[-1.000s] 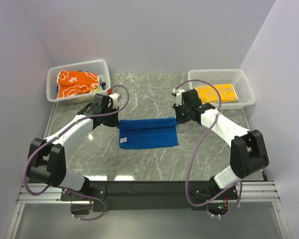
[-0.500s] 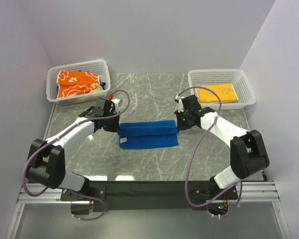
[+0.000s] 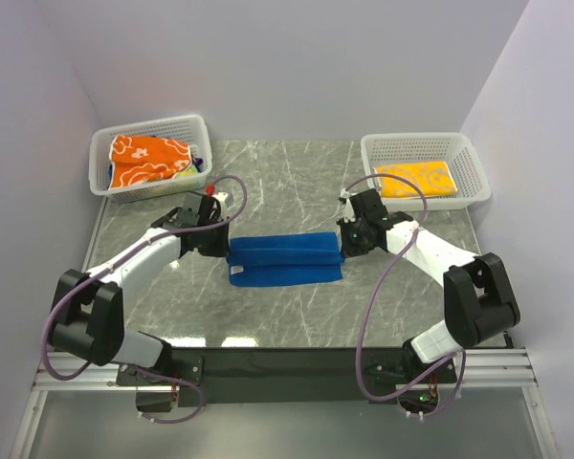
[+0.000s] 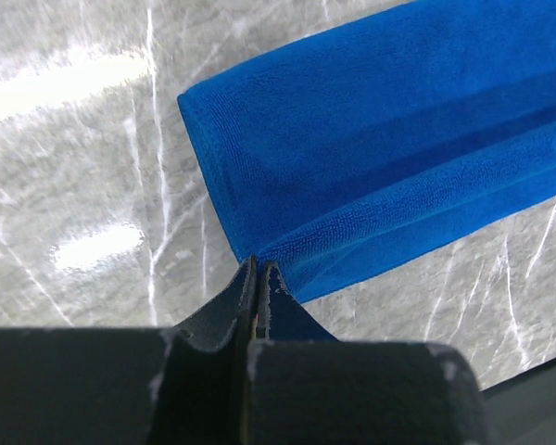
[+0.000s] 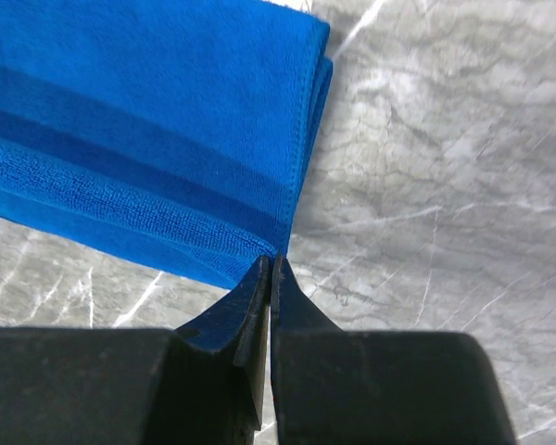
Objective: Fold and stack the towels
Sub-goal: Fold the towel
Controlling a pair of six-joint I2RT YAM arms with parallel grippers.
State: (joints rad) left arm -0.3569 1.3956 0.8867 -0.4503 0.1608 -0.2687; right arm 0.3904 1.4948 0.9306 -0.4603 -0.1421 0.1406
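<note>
Folded blue towel (image 3: 285,258), crumpled orange towel (image 3: 145,160), yellow towel (image 3: 416,179)

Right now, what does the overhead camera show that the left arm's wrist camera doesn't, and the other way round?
Only overhead: both arms, the right gripper, an orange towel in the left basket and a yellow towel in the right basket. Only the wrist camera: the left gripper close up, jaws shut on the blue towel at its corner, plus the cloth's looped weave. Both: that towel, folded into a strip on the marble table.
</note>
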